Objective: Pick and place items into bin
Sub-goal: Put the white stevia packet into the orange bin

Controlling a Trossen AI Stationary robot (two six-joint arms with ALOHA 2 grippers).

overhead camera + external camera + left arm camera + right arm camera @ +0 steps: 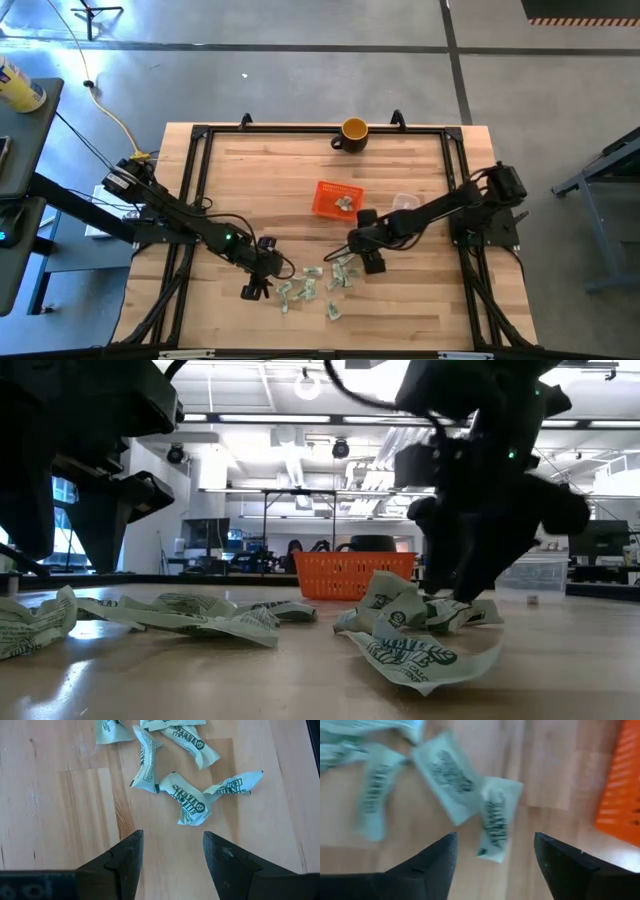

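Note:
Several crumpled pale green-and-white wrappers point(315, 285) lie flat on the wooden table near its near edge, and show close up in the low view point(405, 650). The orange perforated basket point(336, 198) stands farther back, with a pale piece point(345, 204) inside. My left gripper point(255, 290) is low at the left end of the scatter, open point(172, 834), with a wrapper point(190, 802) just ahead of its fingers. My right gripper point(347, 252) hovers over the right end, open point(495, 836), above a wrapper point(495, 820). The basket's wall point(620, 800) is beside it.
A yellow-orange mug point(354, 131) stands by the table's far edge. A small clear container point(403, 203) sits right of the basket. A black frame point(200, 135) runs around the tabletop. Bare wood lies left of the basket and toward the far edge.

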